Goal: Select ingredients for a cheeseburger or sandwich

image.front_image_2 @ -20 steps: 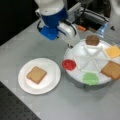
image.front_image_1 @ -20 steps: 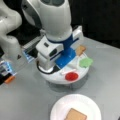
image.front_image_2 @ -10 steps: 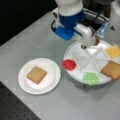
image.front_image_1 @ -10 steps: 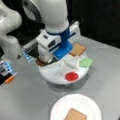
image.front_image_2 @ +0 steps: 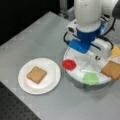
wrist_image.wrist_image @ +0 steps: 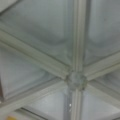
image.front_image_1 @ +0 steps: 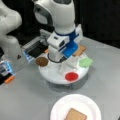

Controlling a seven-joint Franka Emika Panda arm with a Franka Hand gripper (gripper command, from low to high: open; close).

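Low, the tool (image.front_image_1: 67, 65) hovers over the divided tray (image.front_image_1: 53, 76), fingers hidden.

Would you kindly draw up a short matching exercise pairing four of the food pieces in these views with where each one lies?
Things:
1. toast square
2. red disc
3. green leaf
4. brown patty

Places:
A. divided tray, beside the green leaf
B. white plate
C. tray edge at a front view's left
D. tray, between red disc and the second toast

Pairs: 1-B, 2-A, 3-D, 4-C
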